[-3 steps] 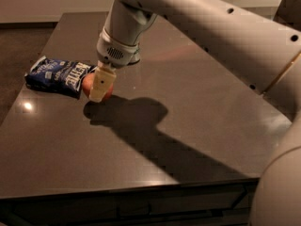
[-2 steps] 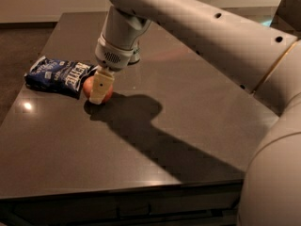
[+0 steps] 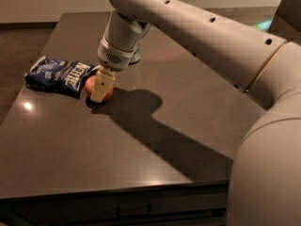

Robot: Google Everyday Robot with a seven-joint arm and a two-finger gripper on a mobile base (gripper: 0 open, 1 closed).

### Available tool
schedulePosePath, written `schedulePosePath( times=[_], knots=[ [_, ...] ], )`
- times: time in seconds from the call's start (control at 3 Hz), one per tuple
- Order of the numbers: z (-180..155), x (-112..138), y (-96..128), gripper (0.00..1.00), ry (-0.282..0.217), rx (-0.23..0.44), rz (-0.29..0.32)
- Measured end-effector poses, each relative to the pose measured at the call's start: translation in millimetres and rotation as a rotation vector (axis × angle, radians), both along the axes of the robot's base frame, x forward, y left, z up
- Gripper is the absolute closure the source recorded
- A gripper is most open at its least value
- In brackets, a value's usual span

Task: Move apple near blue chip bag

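Observation:
The apple point(image 3: 89, 85), small and red-orange, rests on the dark table point(image 3: 164, 145) right against the right end of the blue chip bag point(image 3: 59, 74). The bag lies flat at the table's left side, white lettering up. My gripper point(image 3: 99, 91) reaches down from the arm's wrist point(image 3: 117, 51) and is opening around the apple. One cream finger point(image 3: 102, 84) covers the apple's middle and the other finger is hidden behind it.
A can point(image 3: 136, 57) stands behind the wrist, mostly hidden by it. The table's left edge is just beyond the bag. My arm crosses the upper right of the view and casts a shadow point(image 3: 155, 126) over the table's middle.
The gripper has begun to open around the apple, which still sits against the blue chip bag's end.

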State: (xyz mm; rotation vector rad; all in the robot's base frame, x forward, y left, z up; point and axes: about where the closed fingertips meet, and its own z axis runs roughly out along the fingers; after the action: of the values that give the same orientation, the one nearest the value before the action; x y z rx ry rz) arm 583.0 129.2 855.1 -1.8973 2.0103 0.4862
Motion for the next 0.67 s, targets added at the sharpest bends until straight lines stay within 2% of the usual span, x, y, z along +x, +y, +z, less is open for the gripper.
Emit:
schedulePosePath(
  times=[0.67],
  knots=[
    [-2.4, -1.2, 2.3, 0.13, 0.003, -0.002, 0.005]
  ],
)
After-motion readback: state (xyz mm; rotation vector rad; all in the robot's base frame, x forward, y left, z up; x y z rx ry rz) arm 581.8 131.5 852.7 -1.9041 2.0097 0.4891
